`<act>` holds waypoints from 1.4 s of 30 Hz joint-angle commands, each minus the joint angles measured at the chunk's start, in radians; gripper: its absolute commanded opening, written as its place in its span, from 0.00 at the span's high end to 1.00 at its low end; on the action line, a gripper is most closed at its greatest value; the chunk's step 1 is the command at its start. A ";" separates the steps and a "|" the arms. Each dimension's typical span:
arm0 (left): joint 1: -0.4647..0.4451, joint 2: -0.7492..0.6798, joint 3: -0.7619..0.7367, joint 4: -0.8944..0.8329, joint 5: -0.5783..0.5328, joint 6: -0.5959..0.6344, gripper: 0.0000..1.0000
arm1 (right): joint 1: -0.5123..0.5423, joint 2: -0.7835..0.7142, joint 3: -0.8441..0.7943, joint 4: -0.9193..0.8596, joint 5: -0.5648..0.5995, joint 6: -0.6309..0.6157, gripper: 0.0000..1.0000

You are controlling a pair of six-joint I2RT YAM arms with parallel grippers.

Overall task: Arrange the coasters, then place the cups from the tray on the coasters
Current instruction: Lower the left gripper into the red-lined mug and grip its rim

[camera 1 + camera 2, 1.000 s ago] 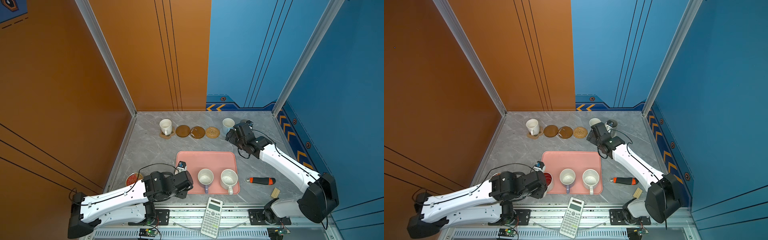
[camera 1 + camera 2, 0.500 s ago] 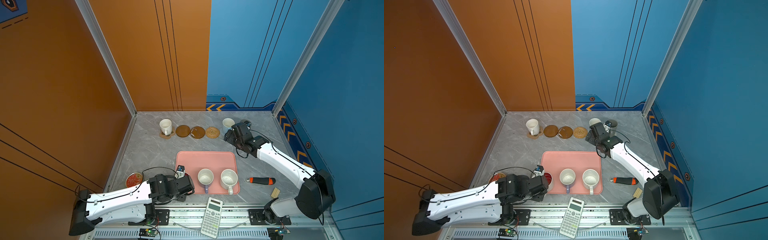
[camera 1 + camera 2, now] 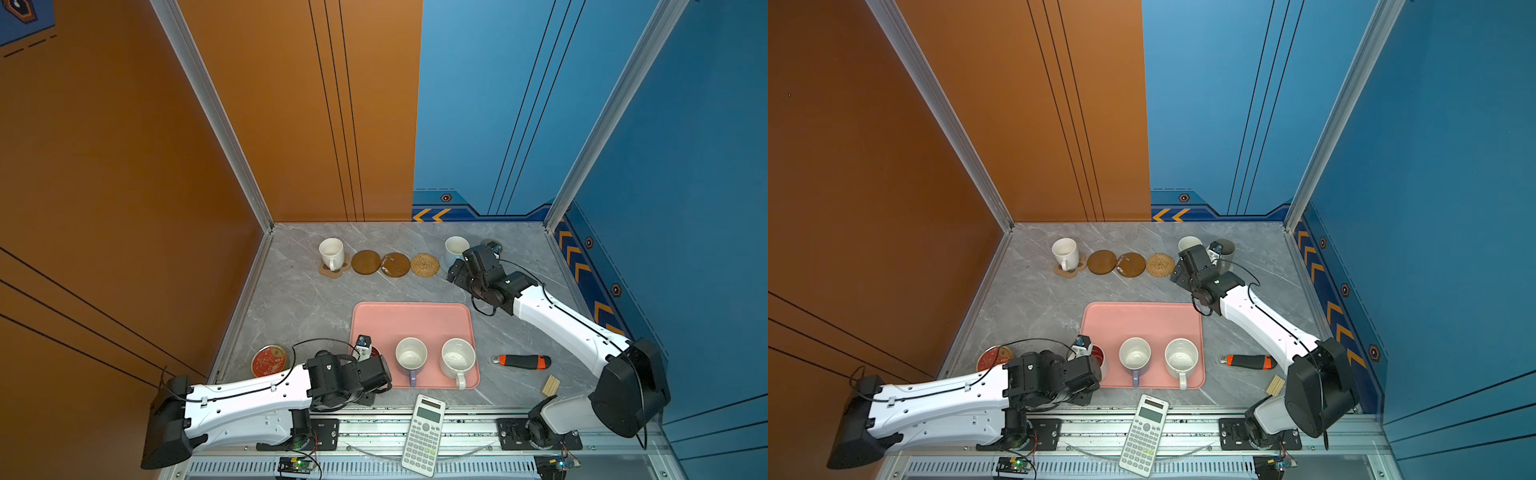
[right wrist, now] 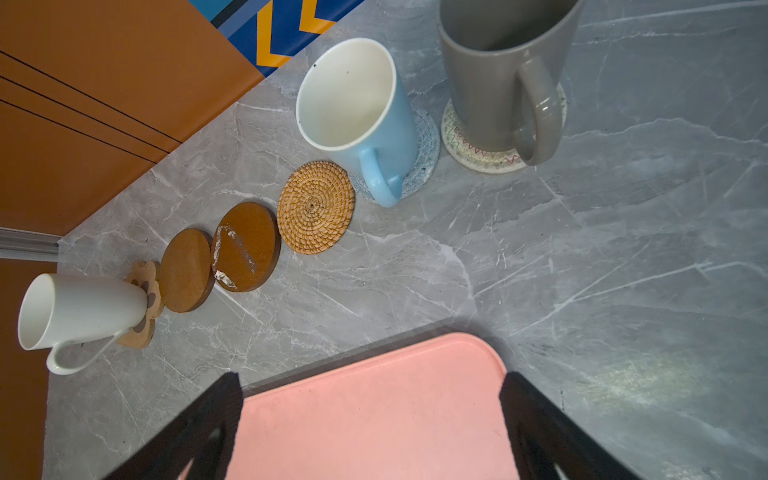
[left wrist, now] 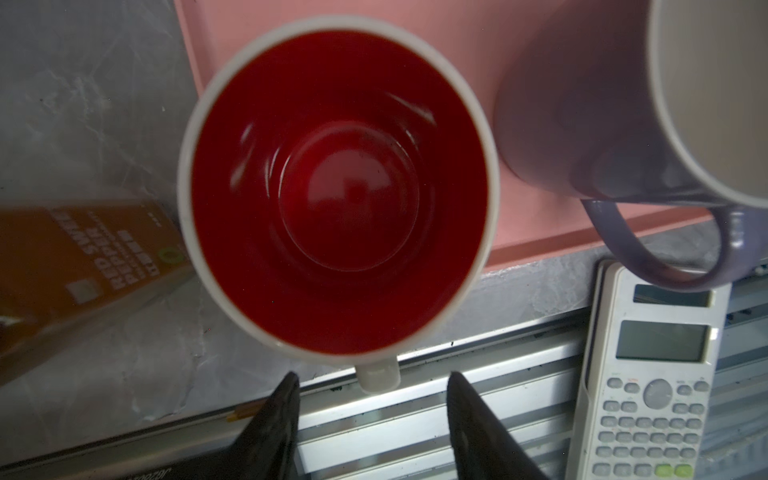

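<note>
Straddling the red-lined mug's (image 5: 338, 187) handle at the tray's (image 3: 411, 324) near-left corner, the left end effector (image 5: 372, 376) is hovering, fingers (image 5: 278, 419) apart (no contact); the right end effector (image 4: 370, 376) is gaping empty near its far-right corner.

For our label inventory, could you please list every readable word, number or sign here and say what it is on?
"RED SW… PEPPER": on the orange-brown pack, remainder blurred.
Calculator: key labels too blurred to read.
Orange chevrons, no words: on the blue wall strip.
</note>
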 commanded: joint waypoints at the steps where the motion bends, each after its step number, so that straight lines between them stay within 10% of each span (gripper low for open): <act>1: -0.011 0.007 -0.030 0.043 -0.005 -0.021 0.44 | -0.004 0.015 -0.003 0.006 -0.008 0.012 0.05; 42: 0.039 0.055 -0.116 0.150 -0.064 -0.073 0.64 | -0.009 0.028 -0.003 0.005 -0.013 0.015 0.05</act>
